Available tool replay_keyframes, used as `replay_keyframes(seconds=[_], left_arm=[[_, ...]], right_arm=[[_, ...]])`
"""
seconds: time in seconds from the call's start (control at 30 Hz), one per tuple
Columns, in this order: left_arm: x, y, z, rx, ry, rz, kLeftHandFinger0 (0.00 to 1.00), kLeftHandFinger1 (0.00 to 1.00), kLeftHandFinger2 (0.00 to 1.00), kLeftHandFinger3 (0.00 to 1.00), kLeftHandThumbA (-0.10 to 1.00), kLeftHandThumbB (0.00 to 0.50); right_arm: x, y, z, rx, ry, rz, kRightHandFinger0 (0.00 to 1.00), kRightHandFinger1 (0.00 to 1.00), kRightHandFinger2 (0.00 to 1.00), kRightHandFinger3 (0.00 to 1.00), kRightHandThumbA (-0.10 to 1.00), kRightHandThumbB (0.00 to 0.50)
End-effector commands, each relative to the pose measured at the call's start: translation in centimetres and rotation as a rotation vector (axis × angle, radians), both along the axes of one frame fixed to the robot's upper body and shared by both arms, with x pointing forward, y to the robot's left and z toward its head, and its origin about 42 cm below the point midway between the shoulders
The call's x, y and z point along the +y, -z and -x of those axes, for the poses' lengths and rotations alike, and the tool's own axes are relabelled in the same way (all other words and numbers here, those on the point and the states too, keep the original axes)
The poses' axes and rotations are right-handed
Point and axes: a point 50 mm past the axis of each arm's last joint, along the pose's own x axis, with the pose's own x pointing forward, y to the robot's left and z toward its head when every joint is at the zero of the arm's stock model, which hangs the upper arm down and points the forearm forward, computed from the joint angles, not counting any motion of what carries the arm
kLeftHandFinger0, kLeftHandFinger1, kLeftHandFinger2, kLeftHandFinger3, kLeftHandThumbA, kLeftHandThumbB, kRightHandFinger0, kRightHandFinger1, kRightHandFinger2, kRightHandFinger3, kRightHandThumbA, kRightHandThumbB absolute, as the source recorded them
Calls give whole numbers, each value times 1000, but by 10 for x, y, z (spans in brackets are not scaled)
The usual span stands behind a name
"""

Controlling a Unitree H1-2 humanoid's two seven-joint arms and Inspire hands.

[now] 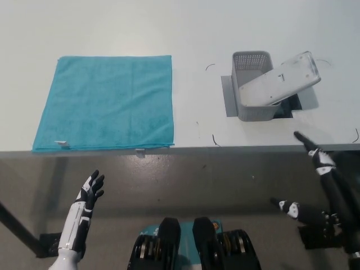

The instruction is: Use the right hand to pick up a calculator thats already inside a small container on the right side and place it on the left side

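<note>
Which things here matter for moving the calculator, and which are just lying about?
Part of the job:
- white calculator, propped tilted in the container
- small grey perforated plastic container
- black right hand, open, near the table's edge
- teal cloth, on the left side

Not involved:
- white left hand, open, resting low
- white table

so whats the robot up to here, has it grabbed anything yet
Nothing is held yet. The calculator lies face down, propped at a slant in the small grey basket on the table's right side, sticking out past its rim. The black right hand is open near the table's front edge, below the basket and short of it. The white left hand rests open, low on the left. A teal cloth lies flat on the left side with nothing on it.
</note>
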Motion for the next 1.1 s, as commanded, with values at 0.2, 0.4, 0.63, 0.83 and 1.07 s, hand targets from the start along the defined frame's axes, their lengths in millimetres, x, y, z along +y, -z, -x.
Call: replay_keyframes(seconds=[0.2,0.4,0.63,0.83,1.07], left_arm=[[7,-11,-1,-106,-5,-22,1000,1000,1000,1000,1000,0],[7,-9,-1,-100,-1,-23,1000,1000,1000,1000,1000,4],[8,-8,-1,-94,1,-24,1000,1000,1000,1000,1000,0],[7,-6,2,-84,4,-19,1000,1000,1000,1000,1000,0],[8,-6,2,-81,13,-35,1000,1000,1000,1000,1000,0]], right_arm=[[-2,-116,-13,-262,209,578,1000,1000,1000,1000,939,425],[4,-130,-47,-182,248,762,1000,1000,1000,1000,1000,414],[6,-132,-78,-135,307,885,1000,1000,1000,1000,1000,363],[3,-128,-108,-66,352,959,1000,1000,1000,1000,1000,339],[-3,-123,-131,-8,377,1055,1000,1000,1000,1000,1000,337]])
